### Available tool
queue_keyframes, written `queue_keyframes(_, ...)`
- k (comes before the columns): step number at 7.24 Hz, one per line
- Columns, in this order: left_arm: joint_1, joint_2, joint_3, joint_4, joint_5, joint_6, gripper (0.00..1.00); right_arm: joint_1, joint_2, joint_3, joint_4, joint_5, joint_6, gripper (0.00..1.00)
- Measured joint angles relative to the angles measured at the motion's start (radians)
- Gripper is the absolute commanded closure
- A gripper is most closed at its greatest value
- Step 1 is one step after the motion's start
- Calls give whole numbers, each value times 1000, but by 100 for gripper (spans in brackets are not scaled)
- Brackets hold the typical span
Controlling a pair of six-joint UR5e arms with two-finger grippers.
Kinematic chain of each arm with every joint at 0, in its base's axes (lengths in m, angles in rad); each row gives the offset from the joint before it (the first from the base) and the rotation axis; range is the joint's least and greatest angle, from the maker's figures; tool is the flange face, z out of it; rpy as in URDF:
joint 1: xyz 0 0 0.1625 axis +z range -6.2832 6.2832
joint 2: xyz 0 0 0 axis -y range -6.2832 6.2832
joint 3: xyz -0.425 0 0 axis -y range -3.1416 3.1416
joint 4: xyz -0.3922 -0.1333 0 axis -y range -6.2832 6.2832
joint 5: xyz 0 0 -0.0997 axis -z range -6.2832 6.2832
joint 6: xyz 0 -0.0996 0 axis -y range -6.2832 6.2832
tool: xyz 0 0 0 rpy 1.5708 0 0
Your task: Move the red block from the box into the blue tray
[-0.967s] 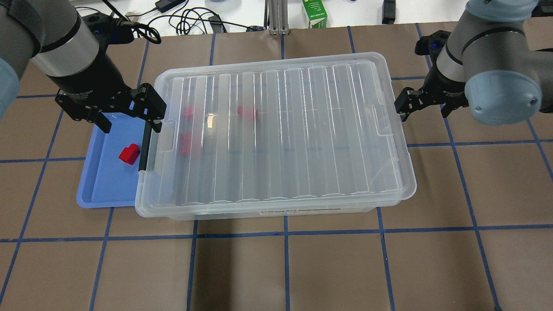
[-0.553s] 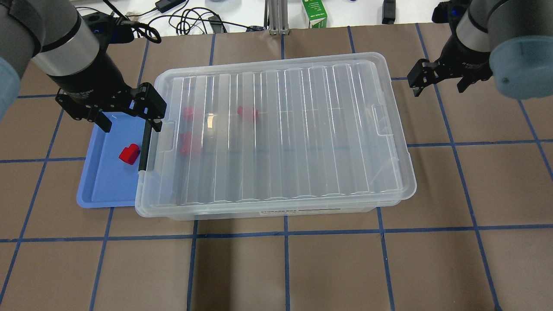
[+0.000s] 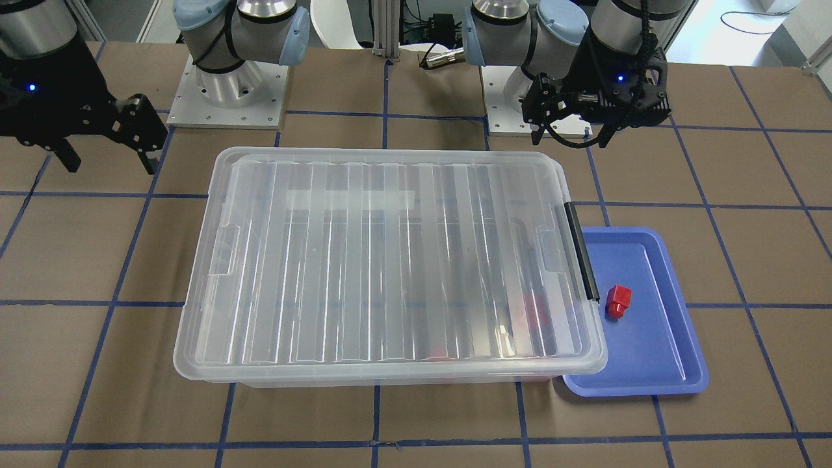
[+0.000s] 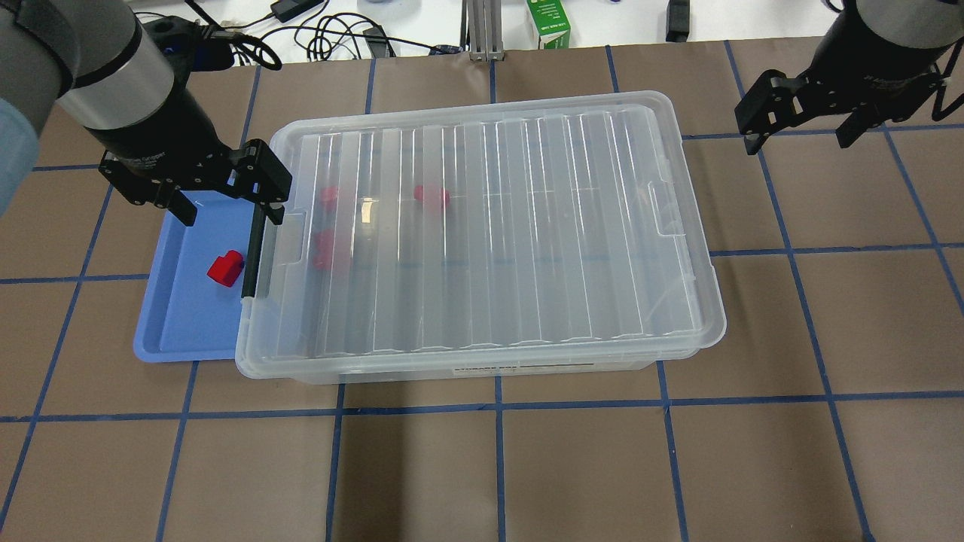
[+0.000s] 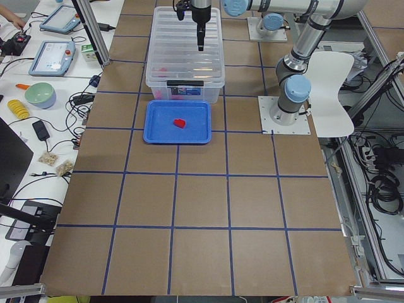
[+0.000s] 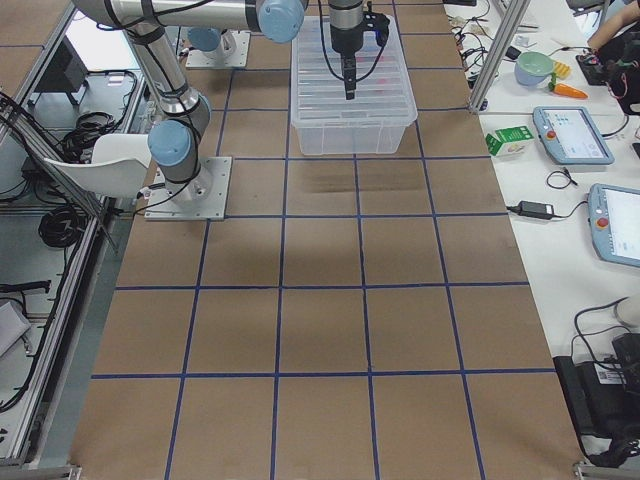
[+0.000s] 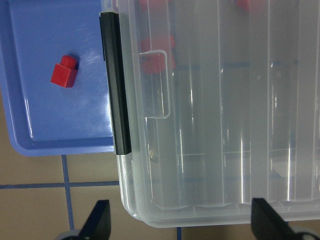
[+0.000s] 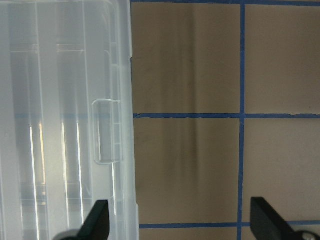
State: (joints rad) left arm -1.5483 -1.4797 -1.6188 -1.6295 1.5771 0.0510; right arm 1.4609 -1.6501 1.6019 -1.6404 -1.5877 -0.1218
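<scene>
The red block [image 4: 225, 268] lies in the blue tray [image 4: 188, 316], apart from both grippers; it also shows in the front view [image 3: 618, 301] and the left wrist view [image 7: 64, 71]. The tray sits against the box [image 4: 489, 226], beside its black clip bar [image 4: 252, 256]. The box's ribbed lid is on. My left gripper [image 4: 230, 211] is open and empty, raised over the tray's far end and the box's corner. My right gripper [image 4: 797, 135] is open and empty, raised over the table beyond the box's other end.
Three other red pieces [image 4: 431, 196] show blurred through the lid near the clip end. A green carton [image 4: 548, 22] and cables [image 4: 339, 34] lie past the table's far edge. The arm bases [image 3: 227, 84] stand behind the box.
My right gripper has moved away from the box's end, toward the far right of the table. My left gripper has stayed in about the same place. The red block has not moved.
</scene>
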Motion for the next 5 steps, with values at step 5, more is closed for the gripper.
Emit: queue_keyframes(5, -1, 3, -2, 3, 3, 1, 0, 142, 54, -72, 24, -9, 170, 0)
